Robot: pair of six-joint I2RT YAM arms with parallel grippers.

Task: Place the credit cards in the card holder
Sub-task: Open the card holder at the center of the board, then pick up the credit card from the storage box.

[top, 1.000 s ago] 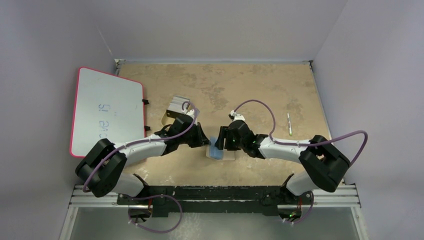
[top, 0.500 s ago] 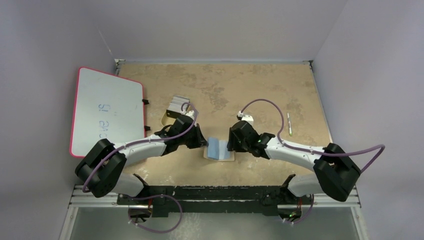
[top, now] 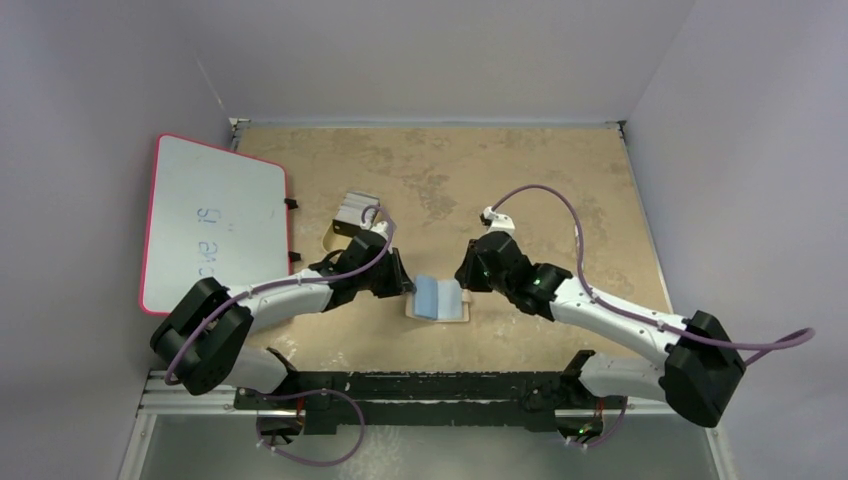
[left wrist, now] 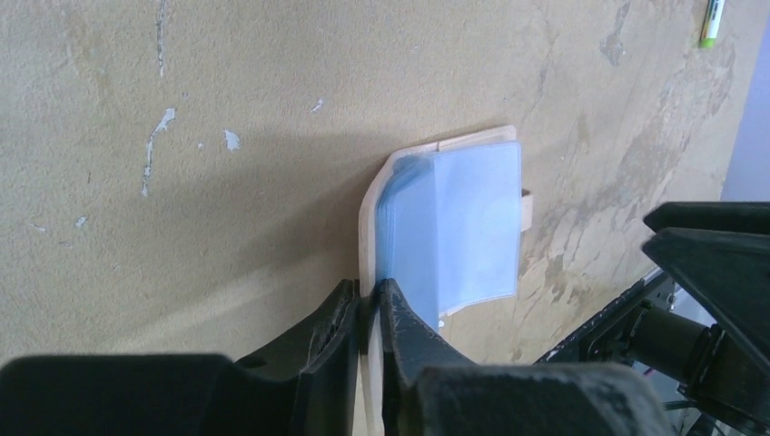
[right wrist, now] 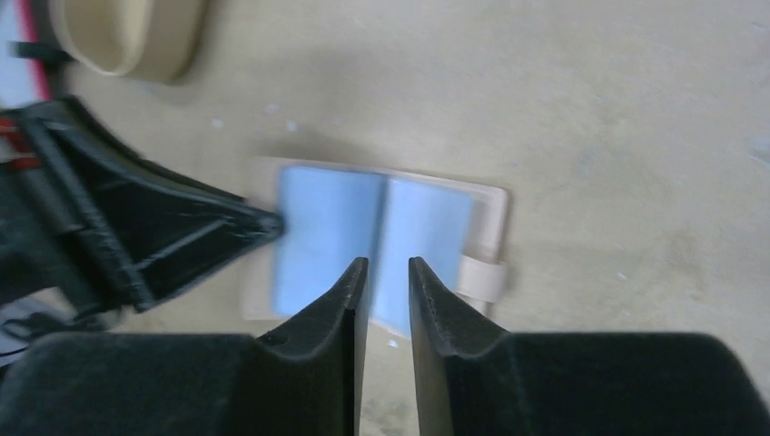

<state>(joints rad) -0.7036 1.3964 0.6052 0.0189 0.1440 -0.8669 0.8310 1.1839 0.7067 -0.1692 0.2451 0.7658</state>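
Only the opening looked done: card holder [top: 440, 298] lay open, left gripper [left wrist: 368, 298] pinching its edge, right gripper [right wrist: 386, 270] empty with fingers barely apart, credit cards [top: 357, 209] off by the tray [top: 333, 238].

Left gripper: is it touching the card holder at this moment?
Touching. The left wrist view shows the left gripper pinching the tan edge of the card holder, with no gap on either side.

Overhead, 2 wrist close-ups (wallet [top: 440, 298] shared)
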